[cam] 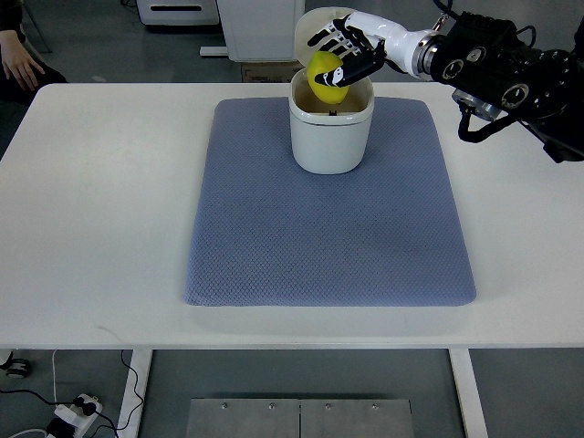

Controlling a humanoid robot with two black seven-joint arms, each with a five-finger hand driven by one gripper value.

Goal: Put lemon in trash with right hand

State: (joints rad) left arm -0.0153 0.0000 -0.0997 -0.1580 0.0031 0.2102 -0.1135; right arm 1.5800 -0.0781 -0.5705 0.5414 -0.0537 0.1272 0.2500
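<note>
White tabletop [91, 228], quilted blue mat [328, 237]: the right hand [351, 53], fingers curled round a smooth yellow lemon [326, 78], hovers over the open rounded white trash bin [331, 137].

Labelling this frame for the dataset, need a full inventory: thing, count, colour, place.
Round yellow lemon: 1, yellow, held over the bin's open mouth.
Small white plastic trash bin: 1, white, lid up, far-centre of mat.
Blue quilted fabric mat: 1, blue, centre of table.
White rectangular table: 1, white, fills most of view.
White power strip: 1, white, floor, bottom left.
Person's hand: 1, top-left corner, off the table.
Right hand: 1, black and white, shut on the lemon.
Left hand: not in view.
</note>
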